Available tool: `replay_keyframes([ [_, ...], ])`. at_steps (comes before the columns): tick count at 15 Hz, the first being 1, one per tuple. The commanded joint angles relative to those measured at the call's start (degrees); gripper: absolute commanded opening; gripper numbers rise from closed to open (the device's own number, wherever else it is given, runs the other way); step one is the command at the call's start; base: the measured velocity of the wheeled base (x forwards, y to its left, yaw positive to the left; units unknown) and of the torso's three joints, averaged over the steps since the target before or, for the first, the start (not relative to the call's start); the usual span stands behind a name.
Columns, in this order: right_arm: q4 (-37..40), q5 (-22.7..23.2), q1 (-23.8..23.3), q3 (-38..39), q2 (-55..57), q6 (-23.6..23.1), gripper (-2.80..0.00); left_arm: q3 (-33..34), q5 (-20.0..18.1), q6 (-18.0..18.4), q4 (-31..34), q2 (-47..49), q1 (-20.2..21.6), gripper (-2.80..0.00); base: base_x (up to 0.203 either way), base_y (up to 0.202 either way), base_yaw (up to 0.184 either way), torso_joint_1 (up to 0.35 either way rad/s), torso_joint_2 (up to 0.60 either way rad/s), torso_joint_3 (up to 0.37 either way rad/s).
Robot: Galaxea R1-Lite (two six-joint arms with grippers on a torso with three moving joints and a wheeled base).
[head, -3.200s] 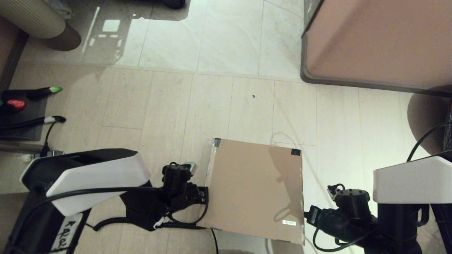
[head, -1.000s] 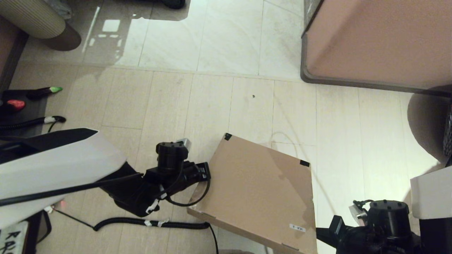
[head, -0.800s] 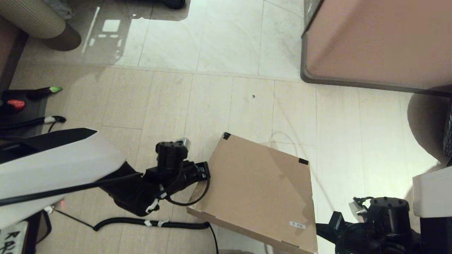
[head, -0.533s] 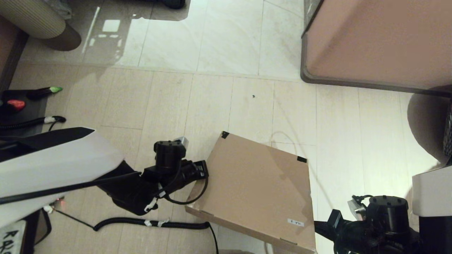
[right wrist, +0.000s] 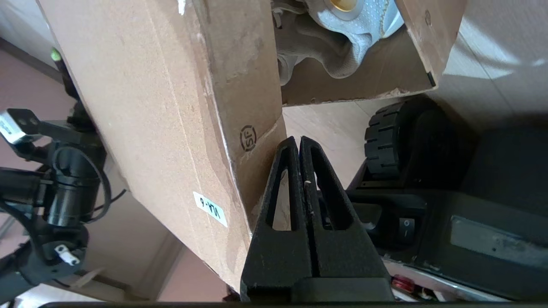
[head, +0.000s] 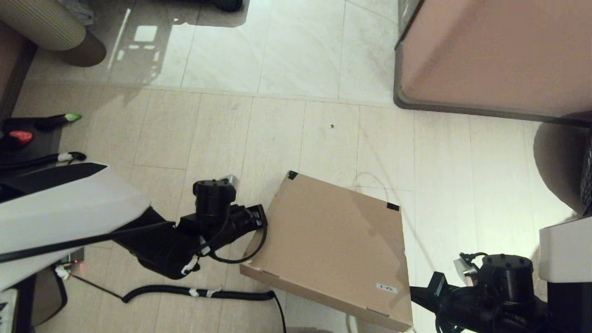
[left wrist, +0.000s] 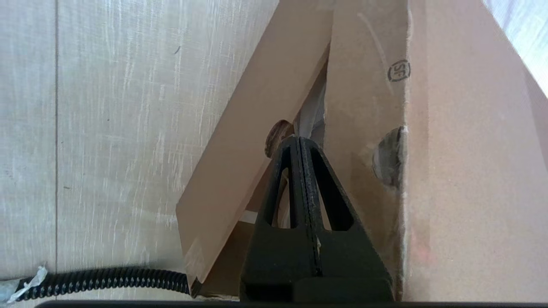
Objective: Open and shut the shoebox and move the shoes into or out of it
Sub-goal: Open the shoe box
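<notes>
The brown cardboard shoebox [head: 333, 240] lies on the floor with its hinged lid raised at a slant, the white label [head: 386, 288] near its front edge. My left gripper [left wrist: 299, 139] is shut with nothing in it, its tip wedged between the lid's side flap and the box wall, at the box's left side [head: 259, 221]. My right gripper [right wrist: 298, 139] is also shut and empty, just under the lid's front flap at the box's right front corner [head: 418, 296]. Part of one light-grey shoe [right wrist: 342, 30] shows inside the box; the rest of the shoes is hidden.
A large pinkish-brown cabinet [head: 499, 51] stands at the back right. A coiled black cable [head: 203, 292] lies on the floor left of the box. A dark mat [head: 27, 152] with small items is at the far left. My base's wheel [right wrist: 385, 141] is close in front of the box.
The lid, flat on the box at first, now stands lifted and tilted. Over the last second the left arm and the lid's left edge have drifted slightly to the left.
</notes>
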Motion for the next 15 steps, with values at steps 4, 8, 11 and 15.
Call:
replay_keyframes([
  [4, -0.5, 0.0, 0.2, -0.5, 0.0, -0.9, -2.80, -0.1, 0.3, -0.5, -0.4, -0.6, 0.6, -2.80, 0.000, 0.000, 0.000, 0.000, 0.00, 0.000],
  [8, -0.5, 0.0, 0.2, -1.7, 0.2, -2.4, -2.80, -0.2, 0.7, -1.2, -0.3, -2.0, 2.7, -2.80, 0.000, 0.000, 0.000, 0.000, 0.00, 0.000],
  [11, -0.5, -0.1, 0.3, -2.4, 0.2, -2.4, -2.80, 0.0, 0.7, -1.2, -0.4, -3.1, 4.9, -2.80, 0.000, 0.000, 0.000, 0.000, 0.00, 0.000],
  [15, -0.5, 0.0, 0.3, -3.2, -0.8, -2.4, -2.80, 3.4, 0.7, -2.1, -0.5, -4.9, 7.2, -2.80, 0.000, 0.000, 0.000, 0.000, 0.00, 0.000],
])
